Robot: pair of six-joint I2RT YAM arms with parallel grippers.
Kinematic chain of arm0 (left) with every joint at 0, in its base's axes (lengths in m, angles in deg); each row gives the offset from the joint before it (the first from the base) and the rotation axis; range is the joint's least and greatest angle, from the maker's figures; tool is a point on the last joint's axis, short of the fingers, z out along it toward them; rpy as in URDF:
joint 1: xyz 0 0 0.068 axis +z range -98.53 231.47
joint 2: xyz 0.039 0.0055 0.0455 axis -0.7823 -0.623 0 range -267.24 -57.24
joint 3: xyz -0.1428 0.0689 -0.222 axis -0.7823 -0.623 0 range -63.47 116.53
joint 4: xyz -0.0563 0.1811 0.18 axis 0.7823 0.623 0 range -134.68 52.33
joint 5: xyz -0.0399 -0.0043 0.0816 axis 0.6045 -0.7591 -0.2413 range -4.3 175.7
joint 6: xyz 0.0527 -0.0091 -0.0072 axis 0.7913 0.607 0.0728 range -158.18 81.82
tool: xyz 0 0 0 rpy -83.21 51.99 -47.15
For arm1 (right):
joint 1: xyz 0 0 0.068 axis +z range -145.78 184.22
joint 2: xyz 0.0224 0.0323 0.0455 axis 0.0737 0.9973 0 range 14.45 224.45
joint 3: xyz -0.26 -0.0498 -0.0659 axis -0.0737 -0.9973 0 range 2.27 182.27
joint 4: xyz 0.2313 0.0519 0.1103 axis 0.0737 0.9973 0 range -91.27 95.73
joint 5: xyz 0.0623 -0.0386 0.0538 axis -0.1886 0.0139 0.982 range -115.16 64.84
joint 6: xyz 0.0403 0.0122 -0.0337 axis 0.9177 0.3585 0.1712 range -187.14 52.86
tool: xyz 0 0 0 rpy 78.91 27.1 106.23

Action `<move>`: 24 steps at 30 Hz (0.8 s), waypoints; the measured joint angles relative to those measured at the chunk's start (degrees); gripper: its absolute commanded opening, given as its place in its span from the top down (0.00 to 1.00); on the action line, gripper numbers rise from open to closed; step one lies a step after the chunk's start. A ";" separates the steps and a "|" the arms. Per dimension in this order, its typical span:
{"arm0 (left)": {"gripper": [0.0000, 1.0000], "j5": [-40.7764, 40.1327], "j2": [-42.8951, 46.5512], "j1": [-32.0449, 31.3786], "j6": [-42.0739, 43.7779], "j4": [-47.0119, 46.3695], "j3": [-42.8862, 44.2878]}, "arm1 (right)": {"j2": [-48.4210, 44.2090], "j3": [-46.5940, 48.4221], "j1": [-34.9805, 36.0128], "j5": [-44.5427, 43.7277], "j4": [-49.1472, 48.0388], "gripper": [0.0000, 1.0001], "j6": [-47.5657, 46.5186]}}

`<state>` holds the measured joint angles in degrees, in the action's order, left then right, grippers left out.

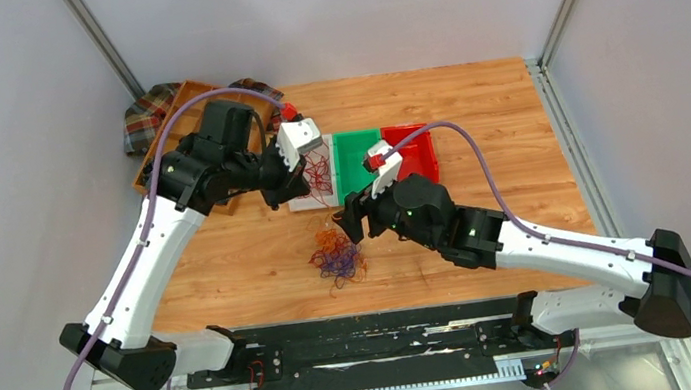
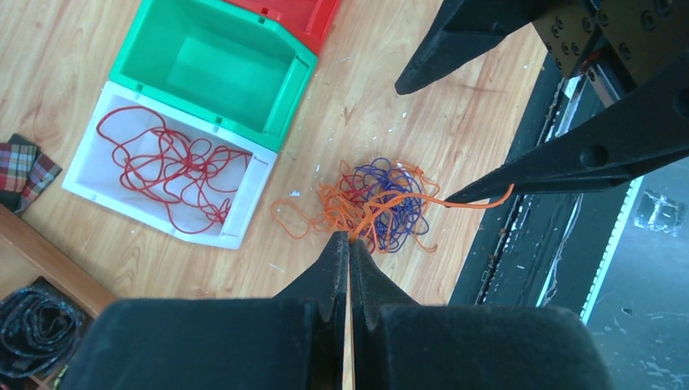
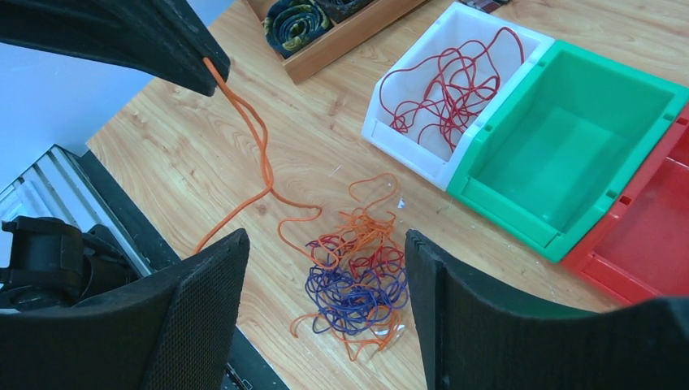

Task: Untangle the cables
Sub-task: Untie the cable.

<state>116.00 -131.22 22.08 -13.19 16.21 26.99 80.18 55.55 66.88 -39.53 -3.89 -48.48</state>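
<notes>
A clump of thin orange, purple and red cables lies on the wooden table; it also shows in the left wrist view and the right wrist view. My left gripper is shut on one orange cable, which runs from its tip down to the clump, held up left of the clump. My right gripper is open and empty, high above the table. The orange cable passes by one of its fingers. Red cable lies loose in the white bin.
An empty green bin and a red bin stand beside the white bin behind the clump. A wooden tray with black coiled bundles and a plaid cloth are at the back left. A black rail runs along the near edge.
</notes>
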 measured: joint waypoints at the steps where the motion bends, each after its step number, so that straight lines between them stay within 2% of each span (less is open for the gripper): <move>1: 1.00 -0.26 0.00 0.00 0.11 0.11 -0.13 | 0.15 0.00 0.02 0.11 -0.13 0.30 -0.07; 13: 1.00 -1.20 0.00 0.00 0.33 0.83 2.91 | -1.40 -1.44 0.02 0.79 -0.55 0.30 -0.90; 24: 1.00 0.35 1.53 0.00 -0.55 0.98 9.64 | 13.29 1.05 0.02 6.21 -5.27 0.32 -1.38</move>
<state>116.35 -129.69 22.08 -13.73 17.19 36.63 93.47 56.60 66.90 -33.32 -9.15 -49.86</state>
